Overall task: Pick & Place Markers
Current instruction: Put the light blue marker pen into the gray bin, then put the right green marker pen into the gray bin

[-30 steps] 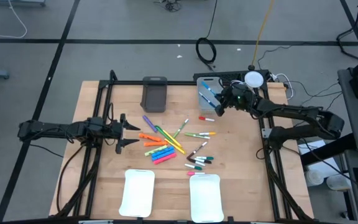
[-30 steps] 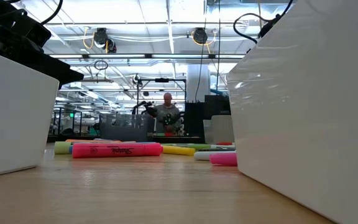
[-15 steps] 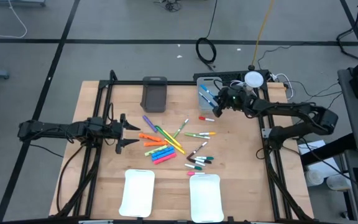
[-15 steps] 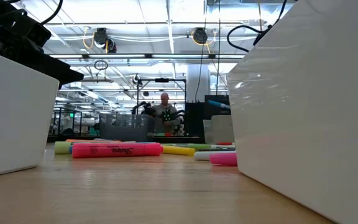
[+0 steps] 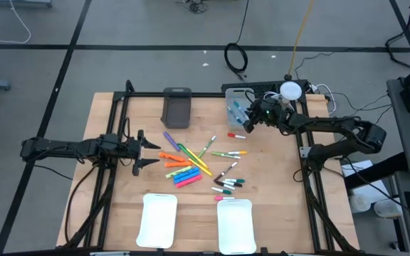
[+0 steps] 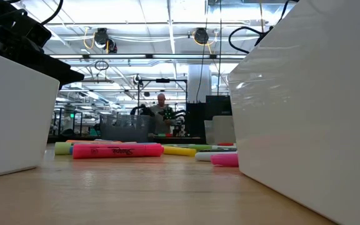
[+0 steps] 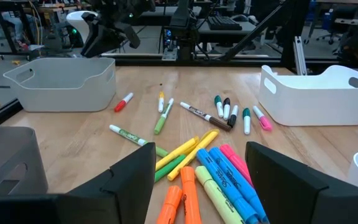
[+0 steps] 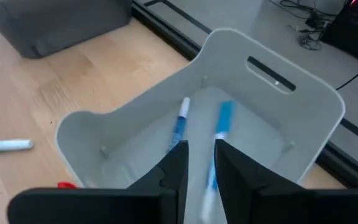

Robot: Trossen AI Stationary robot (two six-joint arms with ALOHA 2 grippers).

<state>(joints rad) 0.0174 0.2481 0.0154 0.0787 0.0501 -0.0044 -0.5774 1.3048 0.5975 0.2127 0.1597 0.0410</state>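
Note:
The markers [image 5: 194, 162] lie loose in a heap at mid-table, chunky coloured ones and thin white-barrelled ones; in the left wrist view the heap [image 7: 210, 162] lies just ahead. My left gripper [image 5: 142, 151] waits open to the left of the heap, its fingertips [image 7: 201, 165] wide apart. My right gripper [image 5: 246, 119] hovers over the white bin [image 5: 235, 99] at the far right, fingers a little apart [image 8: 201, 165]. Two blue markers [image 8: 180, 124] [image 8: 221, 127] lie on the floor of the bin [image 8: 272, 68]; the second shows through the gap between the fingers.
A grey bin [image 5: 176, 107] stands at the far edge, left of the white one. Two white trays [image 5: 159, 220] [image 5: 235, 226] sit at the near edge. A red-capped marker [image 5: 235, 134] lies just in front of the white bin. A person [image 6: 161, 109] shows far back in the room.
My right gripper has drawn a little closer over the white bin. Half a second ago a blue marker stood tilted above the bin's rim in the low view; it no longer shows there and lies inside the bin.

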